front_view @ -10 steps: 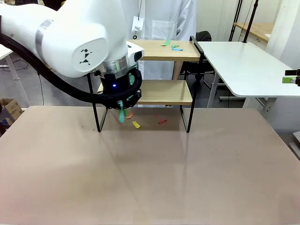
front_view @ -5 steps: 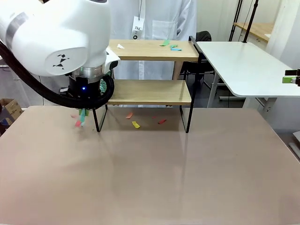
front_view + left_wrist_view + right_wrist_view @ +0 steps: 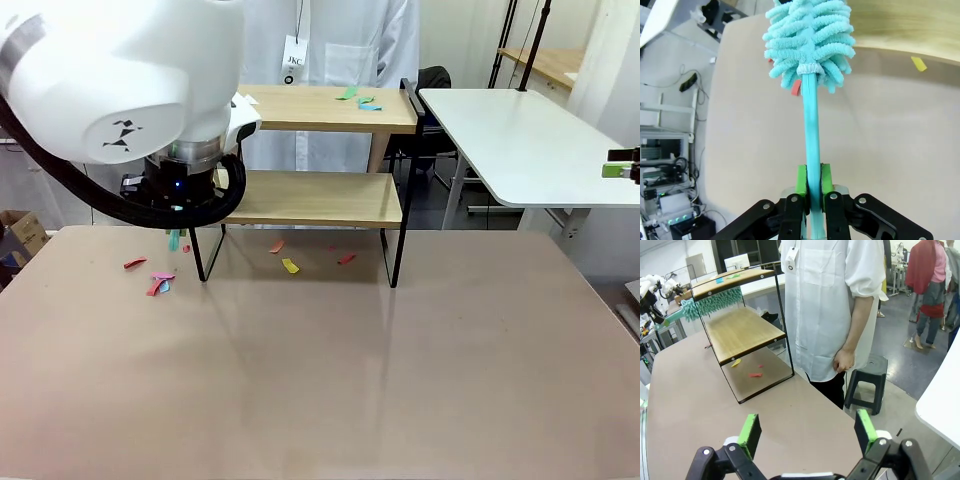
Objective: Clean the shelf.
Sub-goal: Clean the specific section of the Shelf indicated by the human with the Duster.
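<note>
Though the left claw (image 3: 810, 186), clamped tight on a duster (image 3: 810, 40), hangs near scraps (image 3: 152, 279) on the bench (image 3: 320, 380), the shelf (image 3: 320, 198) just beside it has more on top and underneath; the right claw (image 3: 807, 432) gapes empty.

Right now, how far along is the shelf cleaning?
Done: the lower board of the shelf looks bare, and a few scraps lie on the table to its left. In hand: the left gripper is shut on a teal duster. Left: green and blue scraps on the top board, plus several more on the table under the shelf.
</note>
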Robot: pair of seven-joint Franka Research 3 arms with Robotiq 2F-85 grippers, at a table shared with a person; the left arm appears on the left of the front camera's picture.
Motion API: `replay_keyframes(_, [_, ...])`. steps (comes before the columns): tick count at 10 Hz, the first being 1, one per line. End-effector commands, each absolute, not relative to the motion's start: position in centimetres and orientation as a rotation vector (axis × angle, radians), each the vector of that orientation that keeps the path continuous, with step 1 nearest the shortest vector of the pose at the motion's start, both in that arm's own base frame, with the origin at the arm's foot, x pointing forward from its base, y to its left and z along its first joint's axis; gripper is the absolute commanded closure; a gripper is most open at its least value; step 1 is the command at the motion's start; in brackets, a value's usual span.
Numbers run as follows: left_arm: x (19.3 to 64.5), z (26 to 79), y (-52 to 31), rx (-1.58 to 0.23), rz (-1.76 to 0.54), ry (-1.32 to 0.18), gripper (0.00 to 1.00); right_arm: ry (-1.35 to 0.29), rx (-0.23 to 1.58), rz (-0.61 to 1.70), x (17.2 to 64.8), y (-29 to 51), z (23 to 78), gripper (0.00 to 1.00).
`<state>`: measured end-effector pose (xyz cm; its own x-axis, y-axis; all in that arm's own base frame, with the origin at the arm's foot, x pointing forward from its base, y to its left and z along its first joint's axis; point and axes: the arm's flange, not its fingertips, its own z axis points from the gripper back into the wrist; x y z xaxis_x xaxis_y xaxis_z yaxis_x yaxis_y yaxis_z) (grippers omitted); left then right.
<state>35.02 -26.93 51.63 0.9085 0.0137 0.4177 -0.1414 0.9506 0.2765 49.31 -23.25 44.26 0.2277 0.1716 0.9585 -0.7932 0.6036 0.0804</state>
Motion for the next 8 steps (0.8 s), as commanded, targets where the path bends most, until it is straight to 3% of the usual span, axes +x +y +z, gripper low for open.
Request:
replay_keyframes(1, [34.6, 52.3, -27.0, 0.304, 0.081, -0.443, 0.87, -1.155, 0.646, 0.74, 49.3, -23.1, 44.5, 0.0])
replay_keyframes(8, [33.3, 54.7, -20.9, -0.151, -0.367, -0.383, 0.87, -1.155, 0.646, 0.74, 49.3, -23.1, 44.5, 0.0])
